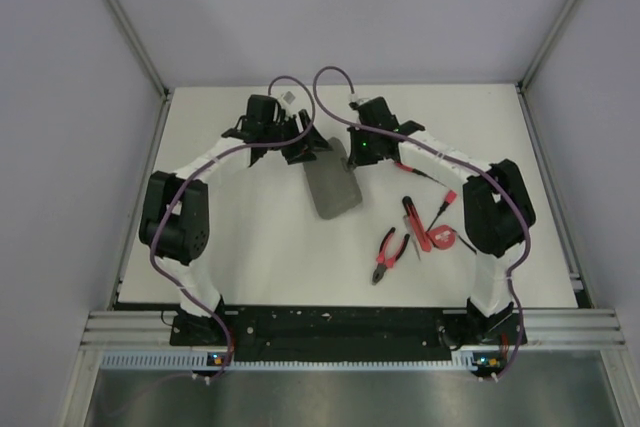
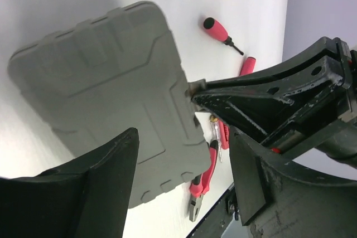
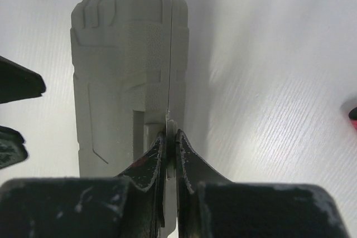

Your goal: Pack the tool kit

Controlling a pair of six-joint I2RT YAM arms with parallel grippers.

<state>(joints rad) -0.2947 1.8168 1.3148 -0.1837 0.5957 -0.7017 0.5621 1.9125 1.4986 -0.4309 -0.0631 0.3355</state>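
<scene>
1. Case position. The grey case (image 1: 332, 185) is held closed above the white table (image 1: 250, 247), towards the far middle, between the two arms. The seam between its two shells shows along its narrow edge in the right wrist view (image 3: 170, 54).

2. Right gripper (image 3: 170, 136). The fingers are pressed together on a thin tab at the edge of the case. The rest of the case extends straight away from the fingertips. In the overhead view this gripper (image 1: 357, 157) sits at the far right edge of the case.

3. Left gripper (image 2: 184, 137). The fingers stand apart and grip nothing. The moulded outer face of the case (image 2: 106, 98) fills the gap between the fingers and lies beyond them. The views do not show whether either finger touches the case. In the overhead view this gripper (image 1: 303, 147) is at the far left corner of the case, opposite the right gripper.

4. Loose tools. All lie on the table to the right of the case and apart from it, under the right arm.
- The red-and-black pliers (image 1: 388, 255) lie nearest the arm bases.
- The red tape measure (image 1: 438, 239) lies just right of the pliers.
- A red-handled screwdriver (image 2: 216, 29) lies farther out.
</scene>
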